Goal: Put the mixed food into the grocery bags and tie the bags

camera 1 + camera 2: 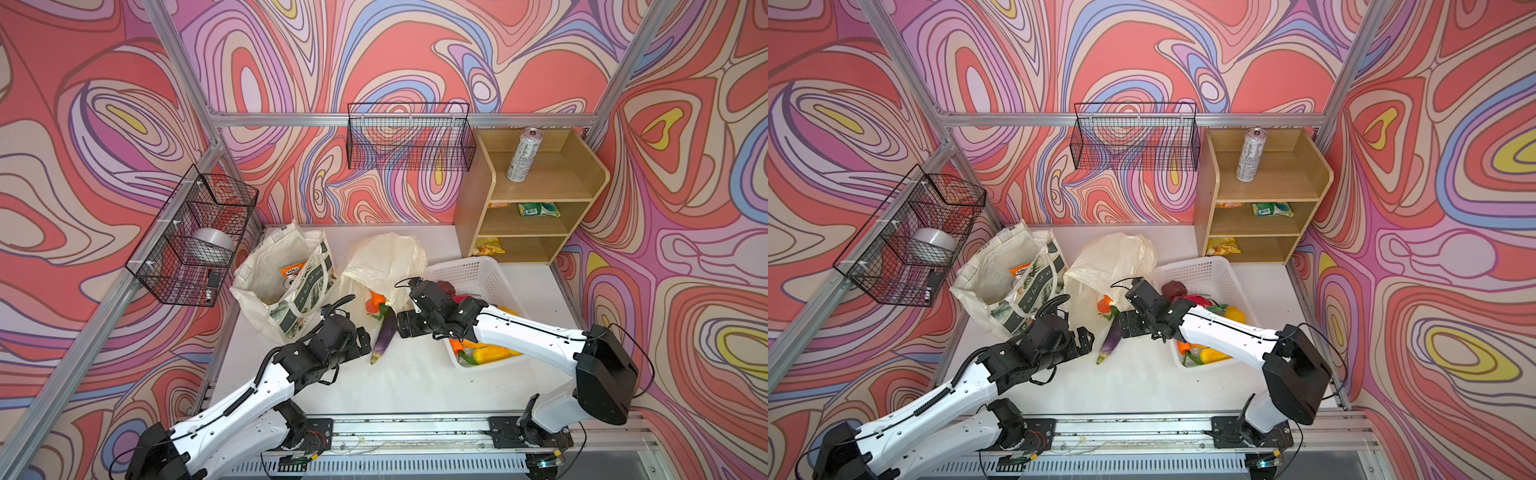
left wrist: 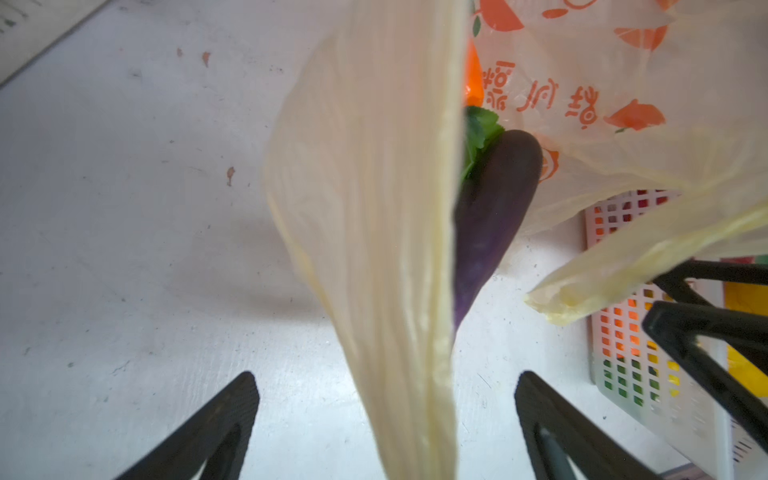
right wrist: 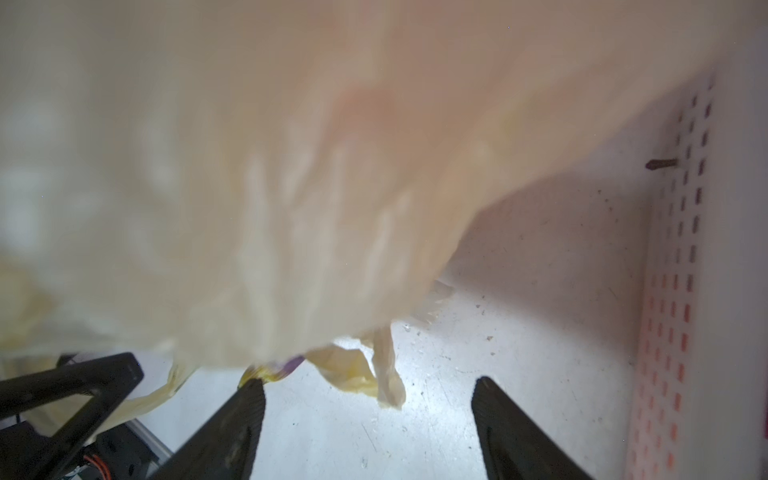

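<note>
Bagged: orange snack packet (image 1: 293,270) in canvas tote (image 1: 257,266), toy eggplant (image 1: 384,334) at plastic carrier bag (image 1: 386,257) mouth. Unpacked yet: toys (image 1: 492,353) in white basket (image 1: 465,270), can (image 1: 523,156) on shelf (image 1: 555,183); no knots tied. Wide, gripping nothing: left gripper (image 2: 386,376), right gripper (image 3: 368,382).

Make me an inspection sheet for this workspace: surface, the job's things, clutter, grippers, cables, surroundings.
Surface: white tabletop, scuffed and speckled.
Job's things: canvas tote upright, orange packet inside; eggplant lying at the mouth of the plastic bag; silver can atop the shelf unit; toy produce in the white basket.
Clutter: tape roll in a side-wall wire basket.
Grippers: left gripper open around a bag strip, not gripping; right gripper open, empty.
Cables: black loops at both wrists.
Surroundings: swirl-patterned walls, aluminium frame.
</note>
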Robot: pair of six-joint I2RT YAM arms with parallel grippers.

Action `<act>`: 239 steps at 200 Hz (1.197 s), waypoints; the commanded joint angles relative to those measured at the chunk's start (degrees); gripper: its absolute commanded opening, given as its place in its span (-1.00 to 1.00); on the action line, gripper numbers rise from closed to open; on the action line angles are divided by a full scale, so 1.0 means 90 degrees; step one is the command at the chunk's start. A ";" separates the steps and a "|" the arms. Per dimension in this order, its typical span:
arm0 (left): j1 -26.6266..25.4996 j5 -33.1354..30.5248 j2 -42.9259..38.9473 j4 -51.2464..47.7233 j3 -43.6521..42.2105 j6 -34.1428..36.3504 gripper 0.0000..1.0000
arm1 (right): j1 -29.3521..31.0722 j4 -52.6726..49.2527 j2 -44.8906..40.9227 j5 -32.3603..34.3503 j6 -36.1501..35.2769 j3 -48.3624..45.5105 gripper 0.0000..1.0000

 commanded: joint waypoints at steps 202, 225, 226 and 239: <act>-0.0035 0.0678 0.0243 0.1617 0.0462 -0.0014 -1.00 | -0.0144 0.0414 -0.0158 -0.1016 0.0102 -0.0168 0.79; -0.0035 0.0678 0.0242 0.1616 0.0472 0.0004 -1.00 | -0.0148 0.0640 0.0068 -0.0895 0.0212 -0.0252 0.80; -0.0032 0.0683 0.0242 0.1616 0.0468 0.0006 -1.00 | -0.0146 0.0649 0.0082 -0.0903 0.0215 -0.0253 0.80; -0.0033 0.0700 0.0253 0.1597 0.0483 0.0007 -1.00 | -0.0136 0.0829 0.0246 -0.1047 0.0270 -0.0253 0.80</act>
